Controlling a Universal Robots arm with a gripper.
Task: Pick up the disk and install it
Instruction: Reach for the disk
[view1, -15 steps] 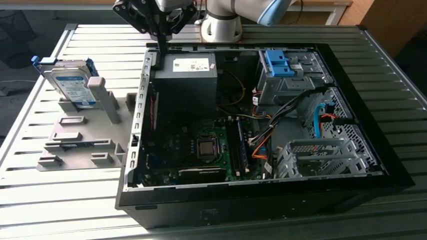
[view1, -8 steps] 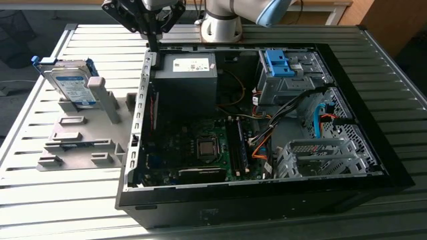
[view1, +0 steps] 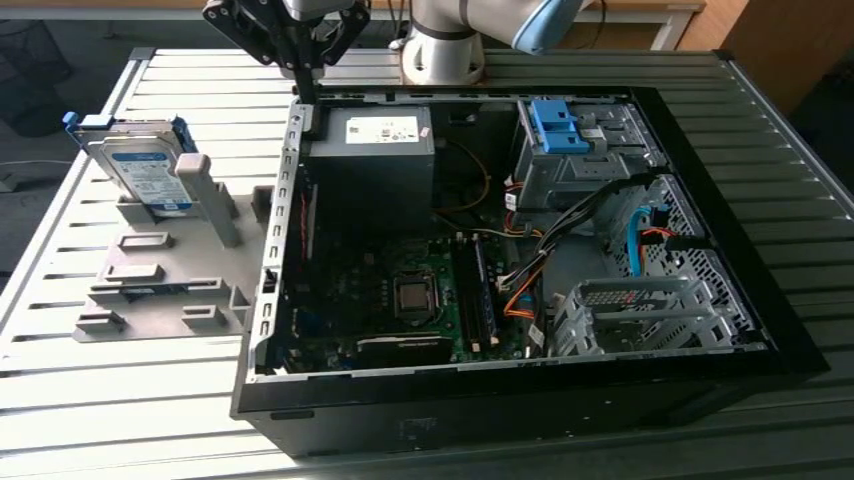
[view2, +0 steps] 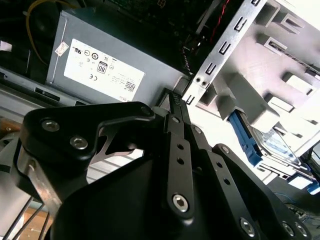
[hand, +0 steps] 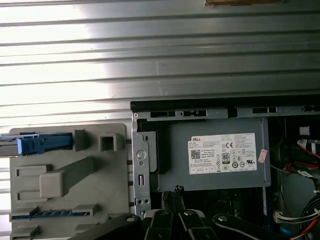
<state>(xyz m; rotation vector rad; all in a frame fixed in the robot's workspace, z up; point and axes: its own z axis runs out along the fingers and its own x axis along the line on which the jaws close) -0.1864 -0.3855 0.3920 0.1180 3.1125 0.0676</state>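
Observation:
The disk (view1: 140, 168), silver with a white-and-blue label and a blue frame, stands on edge at the back of a grey holder (view1: 167, 285) on the exterior view's left. Its blue edge also shows in the first wrist view (hand: 45, 145) and in the second wrist view (view2: 272, 147). My gripper (view1: 307, 96) hangs shut and empty over the back left corner of the open computer case (view1: 287, 180), apart from the disk and to its right in the exterior view. Both wrist views show the joined fingertips (view2: 175, 99) (hand: 173, 193) above the case's edge.
The case holds a grey box with a white sticker (view1: 380, 135) beside the gripper, a motherboard (view1: 400, 290), cables, a drive cage with a blue clip (view1: 558, 125) and a metal cage (view1: 641, 310). A slatted metal table (view1: 134, 400) carries everything. The arm's base (view1: 443, 50) stands behind the case.

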